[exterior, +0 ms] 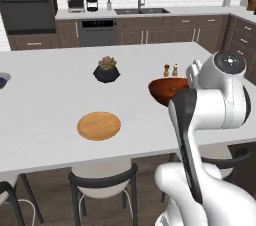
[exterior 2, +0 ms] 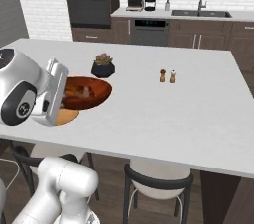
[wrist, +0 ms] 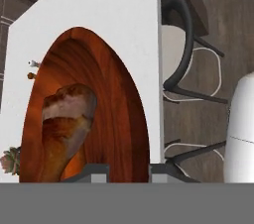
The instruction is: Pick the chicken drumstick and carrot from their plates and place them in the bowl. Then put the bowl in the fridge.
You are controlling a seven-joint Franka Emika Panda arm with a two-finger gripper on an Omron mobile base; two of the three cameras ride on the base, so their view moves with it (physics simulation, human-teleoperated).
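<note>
Nearest to us, in the hand view, the gripper [wrist: 128, 171] sits at the near rim of the bowl [wrist: 114, 114]. The two finger tips stand close together astride that rim, so we read the jaws as clamped on the bowl's edge.

The bowl extends straight ahead of the jaws, its opening facing the hand camera. From the base views it appears raised above the island counter [exterior: 50, 100] near its front edge, held out ahead of the arm. We cannot tell exactly how far it clears the surface.

Inside the bowl lies the chicken drumstick [wrist: 67, 124], a mottled brown-and-pale lump. Its long axis runs roughly away from the jaws, toward the far rim. An orange patch beneath it may be the carrot; we cannot confirm this.

The bowl itself is glossy reddish-brown, shallow and wide, with wood-like banding on the inner wall.

To the left of it, the wooden plate [exterior: 99, 125] lies bare on the counter. Farther back stand the plant pot [exterior: 106, 71] and the two small shakers [exterior: 170, 70].

Judgement: the loading looks done. The coming move is the carry to the fridge, and it depends on keeping the rim grip level so that the contents stay in.
</note>
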